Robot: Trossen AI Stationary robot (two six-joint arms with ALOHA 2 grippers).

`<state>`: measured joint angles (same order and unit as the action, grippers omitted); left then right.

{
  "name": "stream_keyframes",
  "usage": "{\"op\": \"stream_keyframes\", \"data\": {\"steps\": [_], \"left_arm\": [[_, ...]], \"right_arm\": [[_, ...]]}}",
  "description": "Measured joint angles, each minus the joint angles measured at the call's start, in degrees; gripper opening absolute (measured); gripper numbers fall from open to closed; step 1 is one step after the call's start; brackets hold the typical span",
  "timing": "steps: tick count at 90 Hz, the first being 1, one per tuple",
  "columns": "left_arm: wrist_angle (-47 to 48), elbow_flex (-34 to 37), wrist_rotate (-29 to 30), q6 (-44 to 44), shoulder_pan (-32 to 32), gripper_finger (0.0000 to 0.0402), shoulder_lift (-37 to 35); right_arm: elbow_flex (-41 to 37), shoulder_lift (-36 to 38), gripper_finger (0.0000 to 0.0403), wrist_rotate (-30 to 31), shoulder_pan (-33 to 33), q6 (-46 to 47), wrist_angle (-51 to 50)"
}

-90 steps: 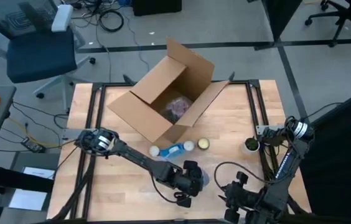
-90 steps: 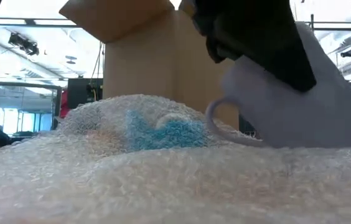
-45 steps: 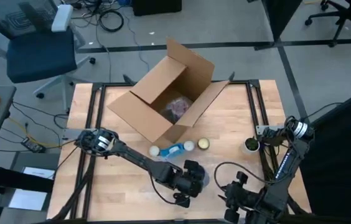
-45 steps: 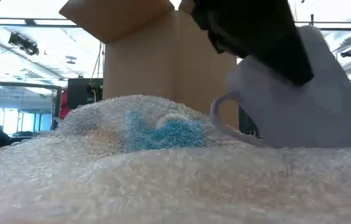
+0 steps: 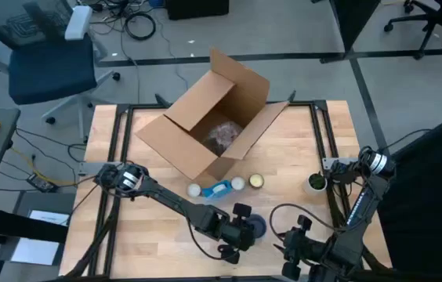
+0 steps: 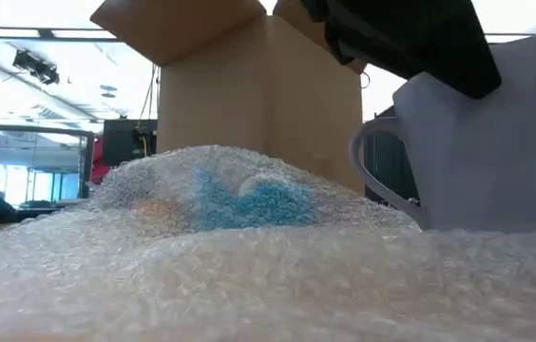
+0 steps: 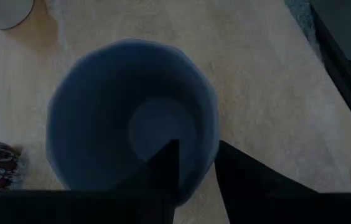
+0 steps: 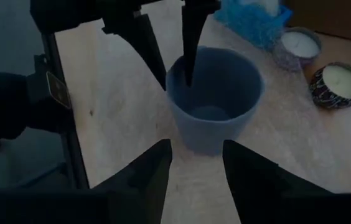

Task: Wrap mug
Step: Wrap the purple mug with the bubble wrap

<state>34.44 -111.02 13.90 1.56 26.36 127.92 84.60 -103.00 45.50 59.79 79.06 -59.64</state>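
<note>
Looking down from overhead, your left gripper (image 5: 240,232) straddles the rim of the blue ceramic mug (image 5: 257,226) near the table's front edge. Low view: mug above bubble wrap (image 6: 249,275). Right wrist: right gripper (image 8: 194,163) parted, empty. No legible writing anywhere.

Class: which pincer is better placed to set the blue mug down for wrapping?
Left. The left pincer straddles the rim of the blue ceramic mug, one finger inside. The right pincer sits open beside it, holding nothing.
</note>
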Motion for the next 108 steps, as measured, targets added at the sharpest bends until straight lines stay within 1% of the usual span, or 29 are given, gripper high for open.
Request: {"op": "stream_keyframes", "data": {"steps": [8, 14, 25, 33, 38, 44, 47, 50, 54, 63, 71, 79, 85, 90, 95, 101, 108], "left_arm": [[4.5, -4.1, -0.1, 0.1, 0.4, 0.0084, 0.0], [9.8, -8.5, -0.1, 0.8, 1.1, 0.0084, -0.1], [23.7, -17.6, 0.1, 3.8, 3.2, 0.0082, -0.2], [33.9, -22.2, 2.4, 6.0, 5.1, 0.0081, -0.2], [41.2, -24.0, 4.7, 7.6, 6.6, 0.0081, -0.2], [49.5, -23.9, 8.1, 10.6, 7.9, 0.0081, -0.5], [54.3, -23.7, 9.5, 13.2, 8.6, 0.0081, -0.7], [56.7, -23.4, 10.5, 16.3, 8.9, 0.0081, -0.7], [55.0, -21.8, 10.7, 18.2, 9.0, 0.0081, -1.4], [53.0, -16.8, 9.0, 17.7, 8.8, 0.0081, -5.0], [56.2, -11.9, 11.6, 21.2, 8.4, 0.0080, -8.5], [53.8, -5.0, 13.1, 24.1, 7.3, 0.0080, -12.7], [50.4, 1.2, 13.6, 25.3, 6.6, 0.0080, -16.2], [46.2, 6.4, 13.7, 25.9, 6.2, 0.0080, -18.9], [42.3, 11.5, 13.3, 26.2, 6.1, 0.0080, -21.5], [37.5, 17.0, 13.1, 27.2, 5.8, 0.0080, -23.7], [34.0, 22.5, 13.5, 29.6, 5.3, 0.0081, -25.1]], "right_arm": [[0.0, 0.0, 0.0128, 0.0, 0.0, -0.1, 0.0], [0.0, 0.0, 0.0128, 0.0, 0.0, -0.1, 0.0], [0.0, 0.0, 0.0128, 0.0, 0.0, 0.1, 0.0], [-0.1, 0.0, 0.0128, 0.0, 0.0, 0.2, 0.1], [-0.8, 0.0, 0.0128, 0.0, 0.0, 0.2, 0.7], [-1.9, 0.0, 0.0128, -0.3, 0.0, 0.3, 1.7], [-2.7, 0.0, 0.0128, -0.6, 0.0, 0.4, 2.7], [-3.5, 0.0, 0.0128, -1.1, 0.0, 0.7, 3.5], [-4.6, 0.0, 0.0128, -2.2, 0.0, 0.9, 4.4], [-5.9, 0.0, 0.0128, -5.2, -0.3, 1.5, 5.7], [-6.3, 0.0, 0.0128, -8.8, -0.7, 3.8, 5.1], [-6.3, 0.0, 0.0128, -13.9, -0.8, 6.2, 1.6], [-6.3, 0.0, 0.0128, -18.1, -1.3, 9.2, -3.0], [-6.3, 0.0, 0.0128, -22.3, -1.4, 12.2, -7.6], [-6.3, 0.0, 0.0128, -28.0, -1.8, 14.7, -12.4], [-6.3, 0.0, 0.0128, -36.4, -2.1, 17.3, -18.1], [-6.3, 0.0, 0.0129, -46.0, -2.4, 19.6, -24.0]]}}
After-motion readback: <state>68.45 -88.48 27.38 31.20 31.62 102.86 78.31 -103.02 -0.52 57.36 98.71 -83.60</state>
